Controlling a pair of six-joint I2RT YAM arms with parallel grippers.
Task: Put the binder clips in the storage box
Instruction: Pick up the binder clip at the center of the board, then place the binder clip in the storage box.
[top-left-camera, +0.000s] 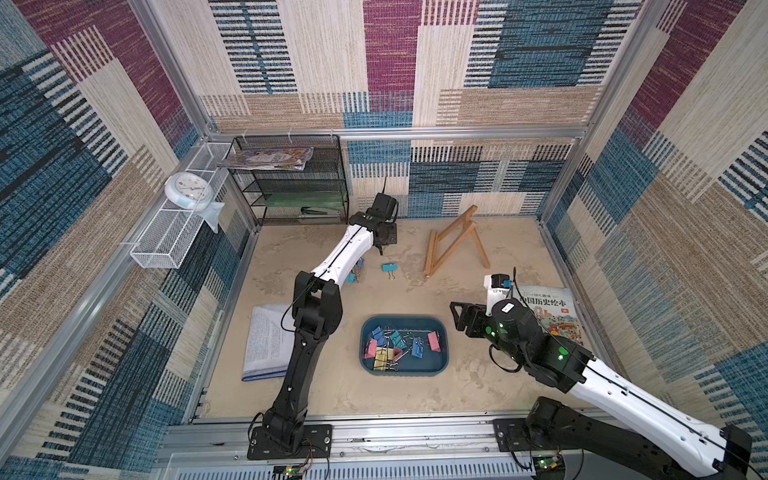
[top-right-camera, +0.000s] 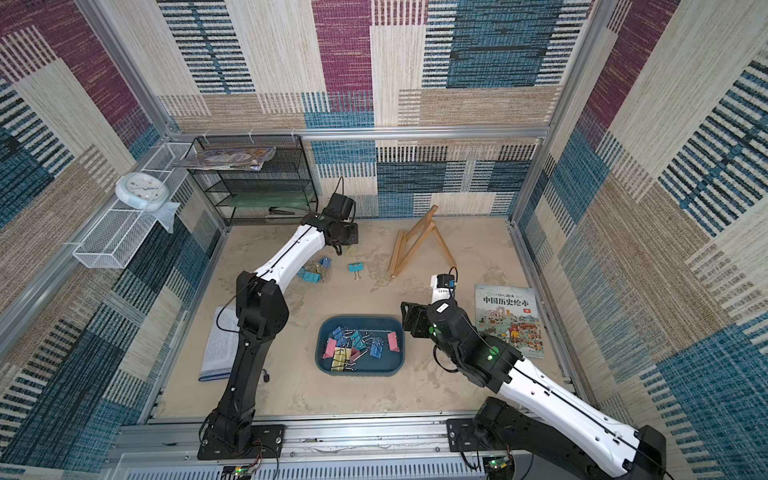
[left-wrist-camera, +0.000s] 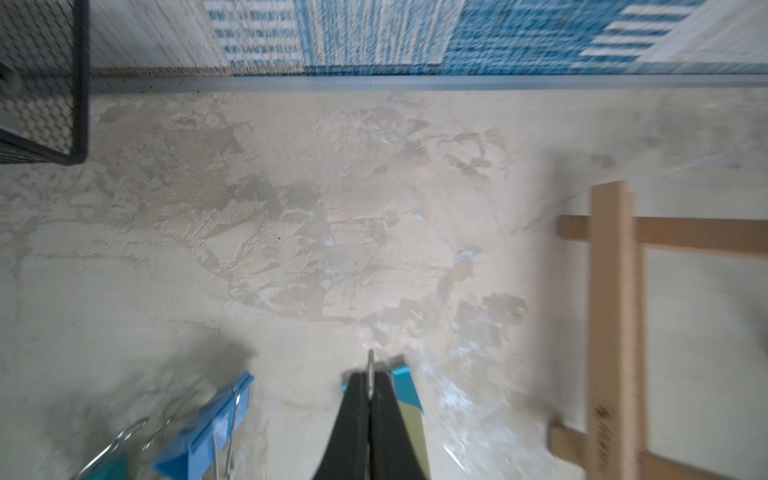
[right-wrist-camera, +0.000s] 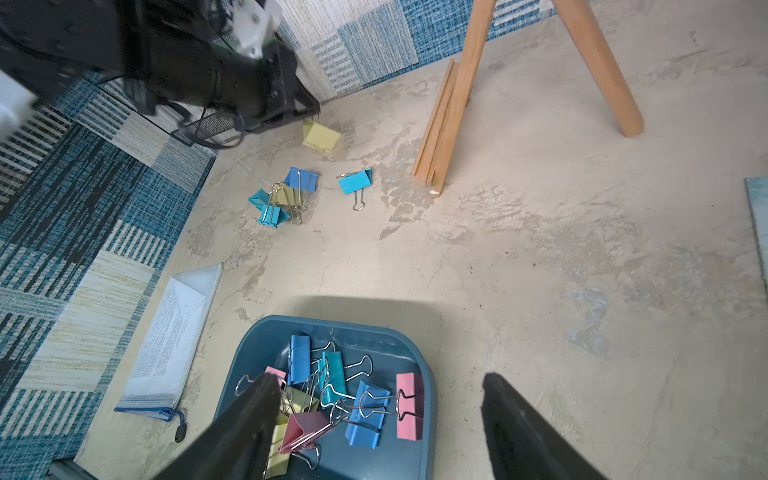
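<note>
The dark teal storage box (top-left-camera: 432, 362) (top-right-camera: 400, 332) (right-wrist-camera: 257, 345) sits at front centre and holds several pink, blue, teal and yellow binder clips (top-left-camera: 399, 345) (top-right-camera: 357, 345) (right-wrist-camera: 332, 386). A loose cluster of clips (top-right-camera: 313, 270) (right-wrist-camera: 282, 197) lies farther back, partly under the left arm. A single teal clip (top-left-camera: 388, 267) (right-wrist-camera: 355, 182) lies beside it. My left gripper (left-wrist-camera: 370, 376) (top-left-camera: 380, 249) is shut on the wire handle of a yellow clip (right-wrist-camera: 320, 135), hanging just over the table. My right gripper (right-wrist-camera: 380, 380) (top-left-camera: 459, 316) is open above the box's right edge.
A wooden easel (top-left-camera: 453, 241) stands at the back right. A picture book (top-left-camera: 552, 311) lies right of the right arm. A white document pouch (top-left-camera: 266, 340) lies left of the box. At the back left are a black mesh rack (top-left-camera: 291, 183) and a white wire basket (top-left-camera: 174, 232).
</note>
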